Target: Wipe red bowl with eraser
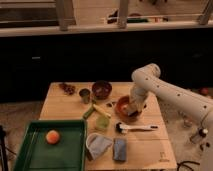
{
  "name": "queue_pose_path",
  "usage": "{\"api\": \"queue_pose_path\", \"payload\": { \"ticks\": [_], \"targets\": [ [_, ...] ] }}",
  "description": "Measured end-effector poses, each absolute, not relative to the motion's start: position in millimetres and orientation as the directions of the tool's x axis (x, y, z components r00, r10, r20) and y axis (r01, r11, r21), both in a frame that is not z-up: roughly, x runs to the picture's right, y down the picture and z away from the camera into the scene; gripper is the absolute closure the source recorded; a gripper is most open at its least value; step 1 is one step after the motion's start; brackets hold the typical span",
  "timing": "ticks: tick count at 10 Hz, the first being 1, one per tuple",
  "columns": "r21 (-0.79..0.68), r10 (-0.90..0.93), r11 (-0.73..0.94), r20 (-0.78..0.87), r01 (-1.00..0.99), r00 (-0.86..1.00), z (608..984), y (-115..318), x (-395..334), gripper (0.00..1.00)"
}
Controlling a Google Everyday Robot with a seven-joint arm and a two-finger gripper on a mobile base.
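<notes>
The red bowl [122, 106] sits on the wooden table [145, 145], right of its middle, with only its left rim and part of its inside showing. My gripper [131, 108] reaches down into the bowl from the right, on the white arm [165, 92]. A tan block that looks like the eraser [127, 108] sits at the gripper's tip inside the bowl.
A smaller maroon bowl [101, 89] and a metal cup [85, 94] stand behind left. A white-handled brush [136, 128] lies in front of the red bowl. A blue-grey pad [119, 148], a grey mug [97, 146], a green tray [50, 150] with an orange fruit [52, 136] sit near the front.
</notes>
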State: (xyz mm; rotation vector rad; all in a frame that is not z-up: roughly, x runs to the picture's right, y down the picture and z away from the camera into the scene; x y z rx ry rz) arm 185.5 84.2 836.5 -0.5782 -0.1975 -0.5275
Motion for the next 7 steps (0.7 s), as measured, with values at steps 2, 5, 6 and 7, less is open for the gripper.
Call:
{"api": "queue_pose_path", "payload": {
  "ticks": [2,5,6,7],
  "targets": [
    [-0.459,-0.436,0.708,0.315,0.537,0.843,847.7,66.1,178.5,1.00],
    [-0.460,-0.455,0.689,0.327,0.560,0.828,864.2,58.8,162.5,1.00],
    [-0.460,-0.468,0.674,0.339,0.578,0.816,869.8,59.2,157.5,1.00],
    [-0.457,-0.478,0.658,0.360,0.598,0.801,872.2,62.9,146.8,1.00]
  ]
}}
